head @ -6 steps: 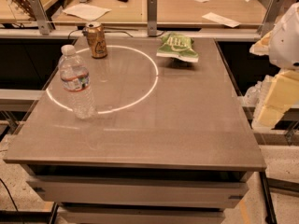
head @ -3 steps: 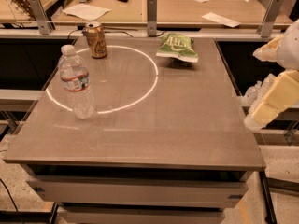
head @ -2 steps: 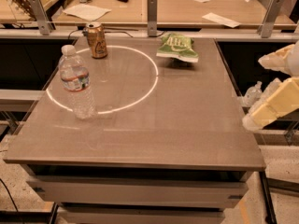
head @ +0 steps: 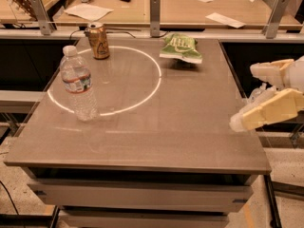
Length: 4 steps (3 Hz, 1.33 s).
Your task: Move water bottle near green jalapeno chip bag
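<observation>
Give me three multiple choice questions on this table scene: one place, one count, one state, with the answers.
1. Where is the gripper relative to the table? A over its centre; B at its right edge; C at its left edge.
2. How many things sit on the table? A three; B two; C five.
3. How is the water bottle? A lying down; B gripped; C upright, capped.
Answers: B, it hangs by the right edge. A: bottle, can, green jalapeno chip bag. C, it stands free, white cap on.
</observation>
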Motion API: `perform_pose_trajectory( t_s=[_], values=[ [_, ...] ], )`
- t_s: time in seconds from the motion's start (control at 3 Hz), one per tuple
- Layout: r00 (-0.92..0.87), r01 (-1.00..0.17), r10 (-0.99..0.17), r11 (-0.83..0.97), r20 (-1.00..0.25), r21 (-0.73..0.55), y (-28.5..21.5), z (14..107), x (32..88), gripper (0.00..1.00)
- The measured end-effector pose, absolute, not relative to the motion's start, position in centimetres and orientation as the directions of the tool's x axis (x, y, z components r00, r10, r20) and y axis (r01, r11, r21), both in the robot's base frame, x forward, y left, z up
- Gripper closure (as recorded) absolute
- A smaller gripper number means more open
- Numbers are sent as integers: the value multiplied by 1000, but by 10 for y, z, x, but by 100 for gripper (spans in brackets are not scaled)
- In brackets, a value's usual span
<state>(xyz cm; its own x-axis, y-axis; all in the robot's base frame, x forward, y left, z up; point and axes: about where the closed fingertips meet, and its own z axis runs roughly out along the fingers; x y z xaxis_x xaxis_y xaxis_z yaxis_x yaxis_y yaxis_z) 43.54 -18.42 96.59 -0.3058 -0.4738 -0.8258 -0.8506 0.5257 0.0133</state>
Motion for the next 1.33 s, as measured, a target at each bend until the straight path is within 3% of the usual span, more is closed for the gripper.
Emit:
perform_pose_trajectory(
  t_s=[0.33, 1.33],
  values=[
    [-246, -877, -339, 476, -908, 60, -156, 972, 436, 0],
    [-259, -856, -295, 511, -920, 77, -138, 974, 440, 0]
  ],
)
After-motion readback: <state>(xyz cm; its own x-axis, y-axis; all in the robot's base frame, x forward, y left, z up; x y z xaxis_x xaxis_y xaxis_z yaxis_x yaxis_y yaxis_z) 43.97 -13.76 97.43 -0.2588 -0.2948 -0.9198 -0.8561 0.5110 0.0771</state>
